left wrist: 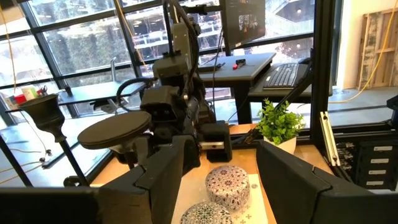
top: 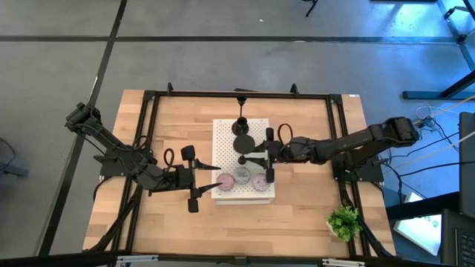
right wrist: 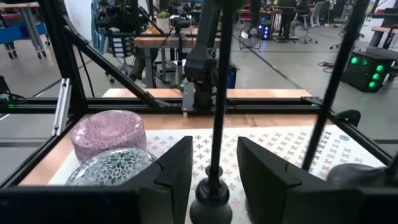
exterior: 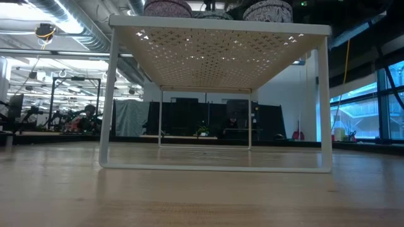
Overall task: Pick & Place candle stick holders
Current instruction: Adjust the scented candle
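While a black stemmed holder [top: 244, 159] is being straddled by the open right fingers on the white perforated board [top: 223, 133], the pick step is judged to be in hand; closing on the stem, then a straight lift, is being called for next, so the other pieces are not knocked.

Seen from above, the right gripper [top: 261, 160] is being reached in from three o'clock, its arm stretched nearly level across the wooden table [top: 163, 230], with a second black holder [top: 242, 124] standing at twelve o'clock of it. The left gripper [top: 199, 180] is being held at the board's nine o'clock edge, just off the pink puck [top: 225, 180], grey puck [top: 242, 176] and lavender puck [top: 259, 180].

From table height, only the board's underside and puck tops are being shown.

Through the left wrist camera, the left fingers [left wrist: 163, 167] are being kept parted and empty, patterned pucks ahead, a small green plant [left wrist: 277, 122] beyond.

Through the right wrist camera, the right fingers [right wrist: 175, 167] are being held open around the thin stem [right wrist: 217, 118], the round base below.
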{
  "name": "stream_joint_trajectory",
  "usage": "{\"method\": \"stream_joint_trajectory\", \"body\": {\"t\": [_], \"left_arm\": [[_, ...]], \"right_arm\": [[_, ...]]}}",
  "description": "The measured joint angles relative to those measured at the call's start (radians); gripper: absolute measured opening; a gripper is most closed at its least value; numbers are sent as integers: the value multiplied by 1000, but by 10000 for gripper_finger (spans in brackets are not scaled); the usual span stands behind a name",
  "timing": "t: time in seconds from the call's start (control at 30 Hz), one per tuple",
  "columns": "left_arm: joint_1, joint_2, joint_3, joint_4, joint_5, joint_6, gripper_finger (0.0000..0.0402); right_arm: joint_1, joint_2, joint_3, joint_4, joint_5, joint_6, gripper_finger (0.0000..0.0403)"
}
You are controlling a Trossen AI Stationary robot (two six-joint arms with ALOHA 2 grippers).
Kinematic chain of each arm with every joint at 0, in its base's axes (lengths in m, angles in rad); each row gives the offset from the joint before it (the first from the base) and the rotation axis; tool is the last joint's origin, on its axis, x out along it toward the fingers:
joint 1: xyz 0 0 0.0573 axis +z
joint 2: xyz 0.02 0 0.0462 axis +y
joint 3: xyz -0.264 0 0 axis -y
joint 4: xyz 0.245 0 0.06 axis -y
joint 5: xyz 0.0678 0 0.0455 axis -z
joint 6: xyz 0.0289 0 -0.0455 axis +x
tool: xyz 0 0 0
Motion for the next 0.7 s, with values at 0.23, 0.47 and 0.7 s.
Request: {"method": "stream_joint_trajectory", "body": {"t": [0.23,0.47,0.7], "left_arm": [[0,0,0,-4,0,-3,200],[0,0,0,-38,0,-47,200],[-2,0,0,-37,1,-56,200]], "right_arm": [[34,-118,1,-131,67,0,130],[79,-260,1,-354,51,108,130],[190,-344,2,-537,-72,198,130]]}}
